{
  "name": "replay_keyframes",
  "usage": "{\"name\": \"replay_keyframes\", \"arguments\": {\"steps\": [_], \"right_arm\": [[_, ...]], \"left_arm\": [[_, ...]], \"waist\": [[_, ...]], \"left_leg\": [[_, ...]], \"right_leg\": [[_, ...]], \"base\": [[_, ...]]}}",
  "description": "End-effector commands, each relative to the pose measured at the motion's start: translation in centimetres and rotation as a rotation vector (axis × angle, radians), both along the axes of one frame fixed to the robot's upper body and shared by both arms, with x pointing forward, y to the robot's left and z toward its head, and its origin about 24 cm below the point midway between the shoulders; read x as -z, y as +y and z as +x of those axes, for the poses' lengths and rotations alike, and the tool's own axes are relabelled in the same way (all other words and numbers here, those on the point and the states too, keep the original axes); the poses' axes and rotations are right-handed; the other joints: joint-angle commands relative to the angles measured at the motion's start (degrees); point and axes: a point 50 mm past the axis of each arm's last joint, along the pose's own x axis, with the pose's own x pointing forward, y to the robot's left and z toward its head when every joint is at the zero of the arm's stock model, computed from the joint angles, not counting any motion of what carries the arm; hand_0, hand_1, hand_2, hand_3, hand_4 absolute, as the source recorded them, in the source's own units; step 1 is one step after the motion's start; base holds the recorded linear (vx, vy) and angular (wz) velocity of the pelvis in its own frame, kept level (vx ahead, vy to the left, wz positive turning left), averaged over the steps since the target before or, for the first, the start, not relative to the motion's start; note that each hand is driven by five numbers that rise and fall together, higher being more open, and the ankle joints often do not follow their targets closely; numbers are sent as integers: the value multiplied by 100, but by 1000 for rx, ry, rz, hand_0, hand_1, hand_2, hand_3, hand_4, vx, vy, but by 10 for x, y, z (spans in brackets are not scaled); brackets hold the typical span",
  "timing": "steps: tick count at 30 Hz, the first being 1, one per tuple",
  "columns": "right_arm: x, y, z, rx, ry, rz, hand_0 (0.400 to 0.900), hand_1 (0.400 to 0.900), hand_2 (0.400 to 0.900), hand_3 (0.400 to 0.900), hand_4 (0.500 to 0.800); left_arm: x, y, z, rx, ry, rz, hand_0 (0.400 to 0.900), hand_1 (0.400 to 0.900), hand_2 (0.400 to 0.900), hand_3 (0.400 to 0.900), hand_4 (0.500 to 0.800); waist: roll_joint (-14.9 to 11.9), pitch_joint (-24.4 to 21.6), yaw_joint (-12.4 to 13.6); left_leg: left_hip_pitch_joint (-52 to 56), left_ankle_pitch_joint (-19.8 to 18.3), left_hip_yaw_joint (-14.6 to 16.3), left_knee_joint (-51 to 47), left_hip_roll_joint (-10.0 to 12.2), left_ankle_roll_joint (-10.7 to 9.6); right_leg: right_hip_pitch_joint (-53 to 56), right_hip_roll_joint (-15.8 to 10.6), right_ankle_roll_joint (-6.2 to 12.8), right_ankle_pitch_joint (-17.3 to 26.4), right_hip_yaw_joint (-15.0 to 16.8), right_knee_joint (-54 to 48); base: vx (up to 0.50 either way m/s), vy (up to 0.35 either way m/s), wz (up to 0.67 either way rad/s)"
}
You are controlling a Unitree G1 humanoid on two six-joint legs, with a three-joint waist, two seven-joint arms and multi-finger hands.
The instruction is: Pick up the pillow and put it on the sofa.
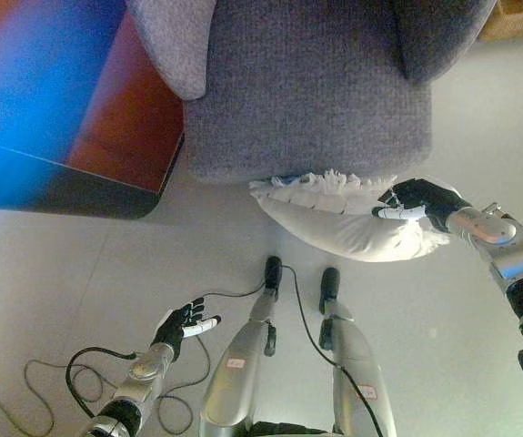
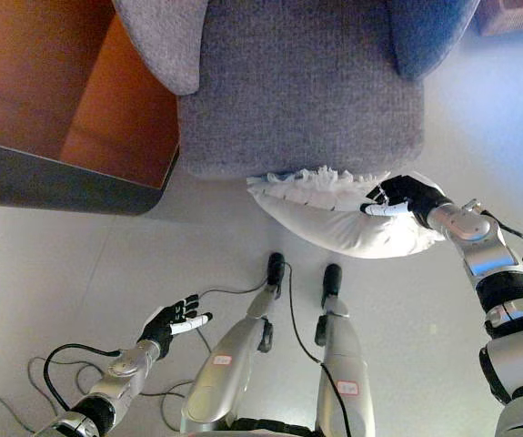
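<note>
A white pillow (image 1: 334, 217) with a frilled edge lies against the front of the grey sofa (image 1: 306, 82), just below the seat edge. My right hand (image 1: 417, 202) is on the pillow's right end with its fingers curled round the cloth; it also shows in the right eye view (image 2: 402, 196). My left hand (image 1: 185, 325) is low at the left above the floor, fingers spread and empty, far from the pillow.
A red-brown cabinet with a dark edge (image 1: 106, 196) stands to the left of the sofa. A grey padded arm forms the sofa's left side. A wooden piece (image 1: 516, 18) shows at the top right. Pale floor (image 1: 43, 273) surrounds the sofa.
</note>
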Motion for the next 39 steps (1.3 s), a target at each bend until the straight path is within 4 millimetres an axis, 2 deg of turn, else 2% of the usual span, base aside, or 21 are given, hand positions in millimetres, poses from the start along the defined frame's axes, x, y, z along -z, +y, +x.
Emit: {"name": "replay_keyframes", "arguments": {"steps": [1, 9, 18, 24, 30, 39], "right_arm": [[-87, 24, 6, -187, -364, 88, 400, 400, 400, 400, 500], [-87, 25, 4, -207, -343, 81, 400, 400, 400, 400, 500], [-102, 32, 3, -267, -373, 101, 400, 400, 400, 400, 500], [-124, 33, 2, -269, -434, 108, 400, 400, 400, 400, 500], [-148, 25, 2, -250, -449, 105, 400, 400, 400, 400, 500], [-179, 21, 3, -240, -462, 133, 400, 400, 400, 400, 500]], "left_arm": [[16, 29, -39, -33, 146, 91, 900, 900, 900, 900, 800], [28, 35, -61, -11, 266, 131, 900, 900, 900, 900, 800], [36, 42, -82, 9, 381, 169, 900, 900, 900, 900, 800], [41, 50, -104, 17, 480, 206, 900, 900, 900, 900, 800], [44, 56, -124, 11, 553, 238, 900, 900, 900, 900, 800], [54, 49, -158, 1, 665, 233, 900, 900, 900, 900, 800]], "waist": [[-271, -170, -72], [-475, -538, -34], [-754, -909, 112], [-1020, -1198, 205], [-1271, -1481, 293], [-1493, -2078, 359]], "left_leg": [[290, -644, -7, 250, -139, -178], [651, -789, -48, 222, -114, -164], [1041, -928, -128, 139, -107, -164], [1288, -1006, -202, 96, -63, -175], [1484, -1063, -263, 58, -23, -189], [1835, -1134, -308, -19, -25, -216]], "right_leg": [[402, 20, 186, 142, -287, -319], [875, 21, 165, 38, -335, -444], [1463, 59, 153, -8, -414, -752], [1811, 119, 157, 3, -425, -926], [2094, 175, 157, 30, -395, -1104], [2511, 218, 147, 72, -344, -1369]], "base": [[62, -5, 2], [82, -5, 7], [94, -19, 9], [120, -45, 5], [95, -23, -2], [121, 45, 0]]}}
